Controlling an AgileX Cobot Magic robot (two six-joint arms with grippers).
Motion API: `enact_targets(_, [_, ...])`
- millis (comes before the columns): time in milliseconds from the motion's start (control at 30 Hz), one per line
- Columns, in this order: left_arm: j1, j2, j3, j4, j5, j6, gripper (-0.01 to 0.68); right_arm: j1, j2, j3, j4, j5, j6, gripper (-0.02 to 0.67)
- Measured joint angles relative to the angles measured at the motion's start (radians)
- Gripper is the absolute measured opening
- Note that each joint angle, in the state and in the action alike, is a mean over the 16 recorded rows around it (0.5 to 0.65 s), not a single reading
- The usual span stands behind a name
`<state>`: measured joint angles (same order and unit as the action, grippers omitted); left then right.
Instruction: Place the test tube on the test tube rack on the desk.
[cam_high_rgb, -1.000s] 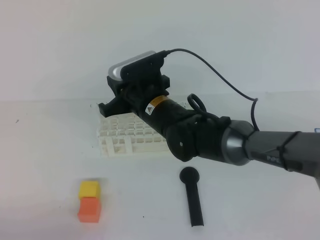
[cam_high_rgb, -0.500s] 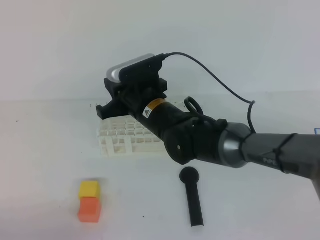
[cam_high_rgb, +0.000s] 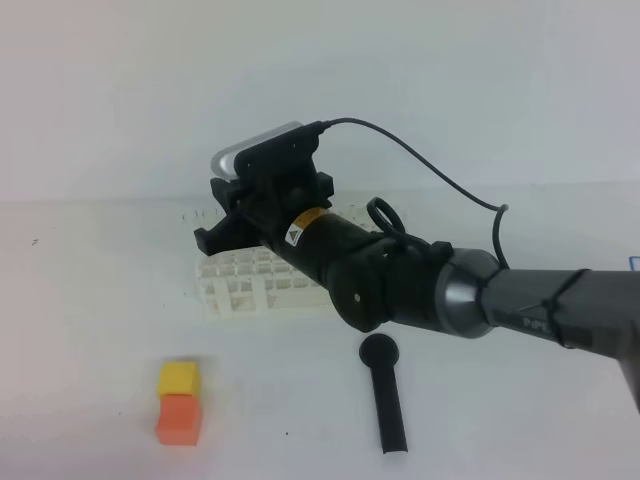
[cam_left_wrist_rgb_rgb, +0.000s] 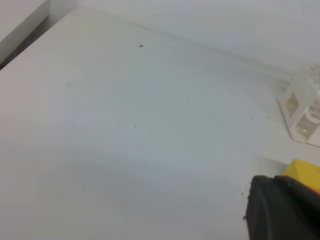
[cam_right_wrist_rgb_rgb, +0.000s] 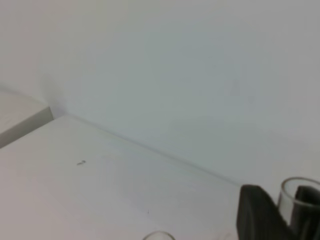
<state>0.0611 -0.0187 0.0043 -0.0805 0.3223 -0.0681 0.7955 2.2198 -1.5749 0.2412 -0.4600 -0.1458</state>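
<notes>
The white test tube rack stands on the desk at centre left; one corner of the rack shows in the left wrist view. My right gripper hovers over the rack's far left end. In the right wrist view the test tube shows as a clear open rim between the black fingers, so the right gripper is shut on it. The tube's lower part is hidden. My left gripper is a dark mass low over the desk, shut and holding nothing.
A black round-headed stick lies in front of the arm. A yellow block sits on an orange block at front left; the yellow block is clear of the left gripper. Another clear curved rim peeks in at the bottom edge.
The right arm has shifted slightly left and dipped lower over the rack's far left end, still holding the tube. Blocks, stick and rack have stayed put.
</notes>
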Motion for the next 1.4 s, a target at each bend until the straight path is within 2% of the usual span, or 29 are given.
enact_targets(567, [0.0, 0.003, 0.0, 0.0, 0.0, 0.005, -0.001, 0.001, 0.011, 0.0, -0.003, 0.013, -0.01, 0.158])
enact_targets(1033, [0.0, 0.003, 0.002, 0.0, 0.0, 0.005, -0.001, 0.001, 0.025, 0.0, -0.015, 0.019, -0.011, 0.327])
enact_targets(1133, [0.0, 0.001, 0.006, 0.0, -0.003, 0.005, -0.001, 0.001, 0.026, 0.0, -0.023, 0.017, -0.012, 0.345])
enact_targets(1233, [0.0, 0.0, 0.008, 0.0, -0.004, 0.005, -0.001, 0.001, 0.027, 0.0, -0.031, 0.013, -0.013, 0.329])
enact_targets(1400, [0.0, 0.001, 0.008, 0.0, -0.004, 0.005, -0.001, 0.001, 0.027, 0.0, -0.045, 0.008, -0.014, 0.253])
